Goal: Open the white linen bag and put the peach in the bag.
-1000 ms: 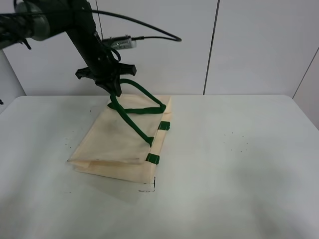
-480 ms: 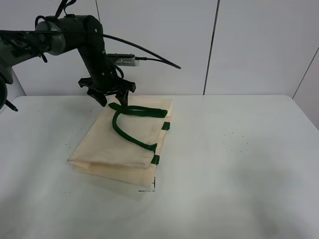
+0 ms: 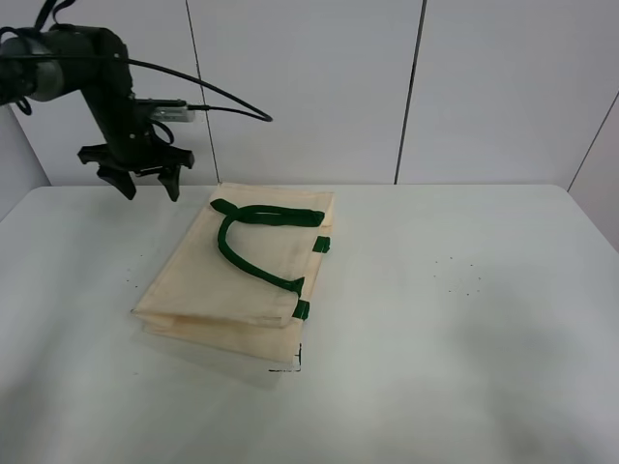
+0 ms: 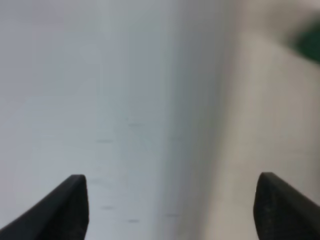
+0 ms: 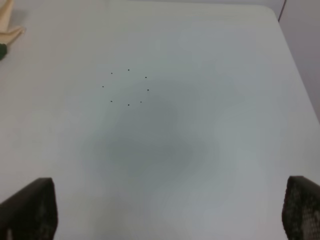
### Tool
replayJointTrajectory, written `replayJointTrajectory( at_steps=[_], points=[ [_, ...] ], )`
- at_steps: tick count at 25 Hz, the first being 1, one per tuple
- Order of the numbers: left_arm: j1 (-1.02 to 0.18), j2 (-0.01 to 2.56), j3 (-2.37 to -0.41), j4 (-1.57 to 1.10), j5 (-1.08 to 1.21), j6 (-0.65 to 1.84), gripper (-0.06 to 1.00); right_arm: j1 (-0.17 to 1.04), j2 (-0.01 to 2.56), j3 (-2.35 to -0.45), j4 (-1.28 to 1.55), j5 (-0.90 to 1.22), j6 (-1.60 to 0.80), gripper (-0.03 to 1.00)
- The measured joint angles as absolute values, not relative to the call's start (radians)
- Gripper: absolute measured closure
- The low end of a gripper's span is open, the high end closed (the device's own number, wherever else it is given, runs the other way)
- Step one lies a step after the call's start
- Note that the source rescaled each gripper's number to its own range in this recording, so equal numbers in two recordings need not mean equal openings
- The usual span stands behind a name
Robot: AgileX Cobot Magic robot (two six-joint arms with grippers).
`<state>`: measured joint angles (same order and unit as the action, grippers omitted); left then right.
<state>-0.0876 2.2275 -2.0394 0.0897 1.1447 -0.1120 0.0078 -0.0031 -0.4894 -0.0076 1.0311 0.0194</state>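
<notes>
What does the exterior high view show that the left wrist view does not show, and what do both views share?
Only the exterior high view shows the whole white linen bag lying flat, its green handle loose on top, and the left gripper up beside the bag's far left corner. Only the left wrist view shows the two fingertips close up, wide apart with nothing between. Both show the white table, some cream cloth and some green. No peach is visible in either.
</notes>
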Motion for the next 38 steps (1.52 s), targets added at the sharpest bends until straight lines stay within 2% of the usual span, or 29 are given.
replayJointTrajectory(
  at_steps=[4, 8, 14, 27, 38],
  points=[
    [-0.003, 2.227, -2.039, 0.095, 1.178, -0.112, -0.01, 0.008, -0.003, -0.489, -0.008, 1.031, 0.019, -0.03],
    [0.024, 2.214, -2.021, 0.054, 1.178, -0.102, -0.01, 0.008, -0.003, -0.489, -0.008, 1.031, 0.019, -0.03],
    [0.024, 2.029, -1.794, 0.015, 1.178, -0.074, -0.01, 0.008, -0.003, -0.489, -0.008, 1.031, 0.019, -0.03],
    [0.024, 1.223, -1.044, 0.058, 1.179, -0.056, -0.01, 0.008, -0.003, -0.489, -0.008, 1.031, 0.019, -0.03],
    [0.024, 0.509, -0.577, 0.060, 1.083, -0.033, -0.01, 0.008, -0.003, -0.489, -0.008, 1.031, 0.019, -0.03]
  ],
)
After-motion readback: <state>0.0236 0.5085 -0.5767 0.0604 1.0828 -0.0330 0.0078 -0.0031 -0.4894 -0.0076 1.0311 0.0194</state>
